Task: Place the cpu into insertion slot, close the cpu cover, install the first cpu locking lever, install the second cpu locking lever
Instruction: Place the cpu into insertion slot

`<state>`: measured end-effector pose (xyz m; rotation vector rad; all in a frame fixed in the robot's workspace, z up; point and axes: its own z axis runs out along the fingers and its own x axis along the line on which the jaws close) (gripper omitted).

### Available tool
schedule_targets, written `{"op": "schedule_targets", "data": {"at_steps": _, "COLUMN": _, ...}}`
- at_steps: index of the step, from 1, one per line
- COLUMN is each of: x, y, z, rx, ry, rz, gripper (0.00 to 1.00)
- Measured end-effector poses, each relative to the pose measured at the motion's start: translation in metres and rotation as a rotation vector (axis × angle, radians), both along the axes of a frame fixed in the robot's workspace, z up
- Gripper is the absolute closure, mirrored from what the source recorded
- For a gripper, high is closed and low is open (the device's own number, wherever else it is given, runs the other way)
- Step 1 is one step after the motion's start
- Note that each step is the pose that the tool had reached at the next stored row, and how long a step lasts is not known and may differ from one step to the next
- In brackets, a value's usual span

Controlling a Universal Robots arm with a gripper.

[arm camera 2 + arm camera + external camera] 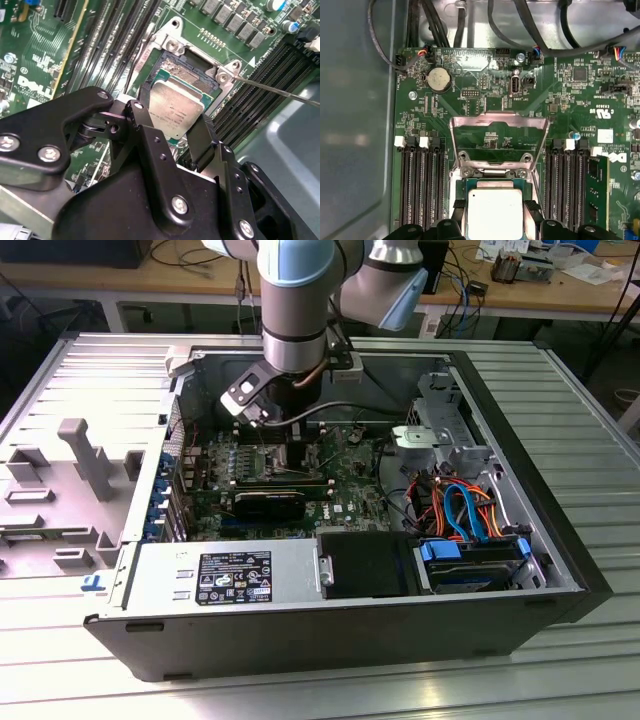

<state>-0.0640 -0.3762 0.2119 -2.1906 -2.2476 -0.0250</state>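
Gripper (495, 206): fingers closed on two opposite edges of the chip (175, 107).
Chip: level over the socket (192, 67), mid-motherboard (560, 100).
Cover (498, 135): flipped open beside the socket.

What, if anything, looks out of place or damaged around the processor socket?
Nothing looks damaged or spilled. The cpu, gripped by the end effector, lies square to the insertion slot; the cpu cover stands swung open, not askew.

A coin battery (439, 79) sits near what seem memory slots (422, 185).
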Motion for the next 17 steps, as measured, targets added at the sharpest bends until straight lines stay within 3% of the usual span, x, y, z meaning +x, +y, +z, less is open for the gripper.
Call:
{"op": "schedule_targets", "data": {"at_steps": 4, "x": -0.0021, "y": 0.0030, "z": -0.0040, "rx": 0.0001, "ry": 0.0000, "rz": -0.015, "gripper": 0.46}}
{"op": "schedule_targets", "data": {"at_steps": 17, "x": -0.0061, "y": 0.0020, "z": -0.0091, "rx": -0.0035, "ry": 0.0000, "rz": -0.021, "gripper": 0.46}}
